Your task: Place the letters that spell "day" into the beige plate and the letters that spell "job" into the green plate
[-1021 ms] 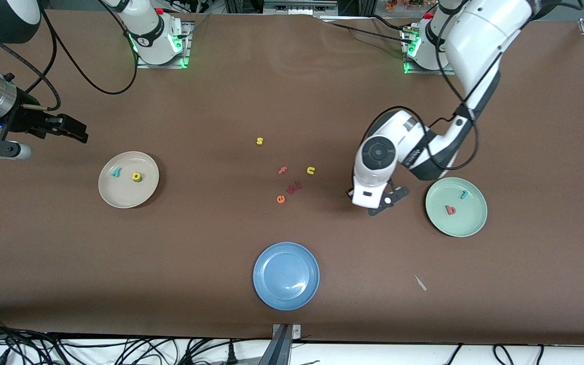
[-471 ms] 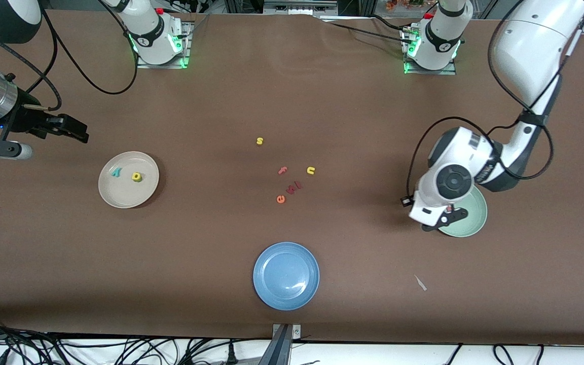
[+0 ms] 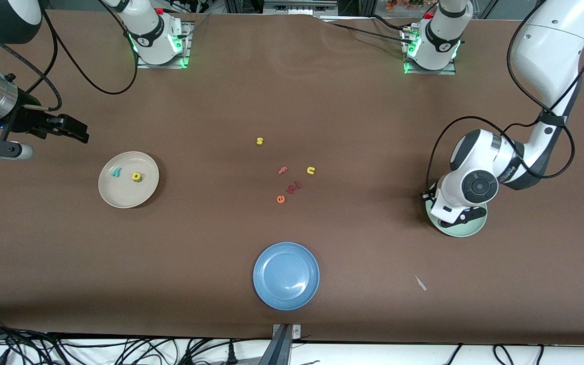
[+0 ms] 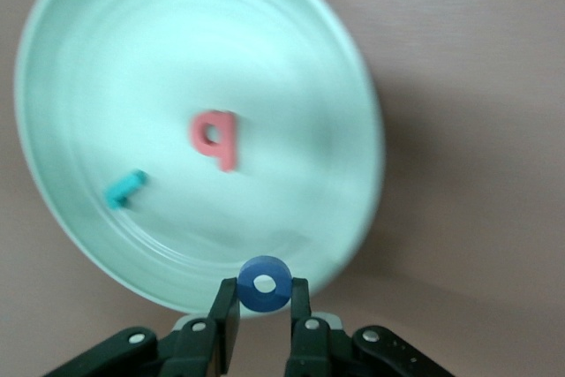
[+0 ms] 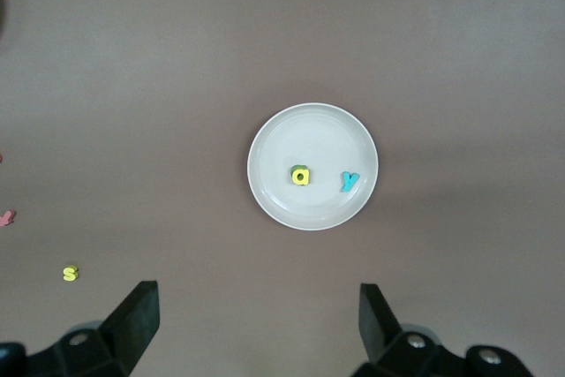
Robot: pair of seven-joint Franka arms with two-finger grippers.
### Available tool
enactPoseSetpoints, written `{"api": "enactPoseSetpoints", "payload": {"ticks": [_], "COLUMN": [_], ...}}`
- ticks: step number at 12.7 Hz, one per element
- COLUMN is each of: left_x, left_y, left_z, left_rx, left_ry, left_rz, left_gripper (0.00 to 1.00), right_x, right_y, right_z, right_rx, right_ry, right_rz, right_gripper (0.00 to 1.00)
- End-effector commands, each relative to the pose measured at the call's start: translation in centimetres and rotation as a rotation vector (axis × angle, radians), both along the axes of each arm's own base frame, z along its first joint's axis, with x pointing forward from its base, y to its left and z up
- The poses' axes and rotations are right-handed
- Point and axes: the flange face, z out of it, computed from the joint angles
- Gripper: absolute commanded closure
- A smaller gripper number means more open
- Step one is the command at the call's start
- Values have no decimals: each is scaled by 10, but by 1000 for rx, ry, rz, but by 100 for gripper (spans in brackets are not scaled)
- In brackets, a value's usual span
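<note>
Left wrist view shows the left gripper (image 4: 265, 311) with its jaws pinching the blue ring-shaped "o" (image 4: 264, 284) just over the rim of the green plate (image 4: 79, 59), which sits toward the left arm's end of the bench. The salmon-red "b" (image 4: 215, 138) and the teal "j" (image 4: 124, 189) already lie in that plate, well apart from each other, so "job" lacks only this last letter being let go. The right gripper (image 5: 256, 324) waits with its jaws spread wide and empty, high over the bench near the beige plate (image 5: 274, 200) at the right arm's end. In that plate lie the teal "y" (image 5: 350, 181) and the yellow "a" (image 5: 301, 176), with a bit of green showing just at the "a", probably the green "d" tucked against it, though I cannot tell for sure. If so, "day" looks done. Mid-bench lie stray letters: the yellow "s" (image 3: 259, 141), the yellow "u" (image 3: 311, 170), the pink "f" (image 3: 282, 171), the orange "e" (image 3: 281, 199) and a dark red piece (image 3: 294, 187). The blue plate (image 3: 266, 289) sits nearest the front camera. Nothing blocks the drop.
</note>
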Motion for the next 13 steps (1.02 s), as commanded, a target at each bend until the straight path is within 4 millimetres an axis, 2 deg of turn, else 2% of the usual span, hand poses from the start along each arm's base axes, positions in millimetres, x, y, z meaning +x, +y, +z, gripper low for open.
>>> {"api": "enactPoseSetpoints", "payload": {"ticks": [1,3,5,8,9,10,11,12,13], "left_x": [-14,-18,-23,-17,-16,-15,-11,-10,-8], "left_y": [26,35,36,35,35,34,34,33,29], "left_z": [-7,-14,-24,-21,-20,-19,-14,-10,-4], "left_rx": [21,14,4,-1,-2,-6,-13,-11,-13], "left_ry": [5,23,44,26,23,21,9,4,-6], "left_rz": [-55,-61,-65,-64,-62,-59,-48,-50,-54], "left_gripper": [96,96,96,93,81,47,5,0,0], "right_x": [3,3,3,3,3,3,3,3,3], "right_y": [2,2,2,2,2,2,2,2,2], "right_z": [1,1,1,1,1,1,1,2,2], "right_rx": [-12,-12,-12,-12,-12,-11,-11,-11,-11], "right_ry": [-2,-2,-2,-2,-4,-4,-4,-5,-5], "right_rz": [-11,-11,-13,-13,-13,-11,-11,-11,-13], "right_gripper": [0,0,0,0,0,0,0,0,0]}}
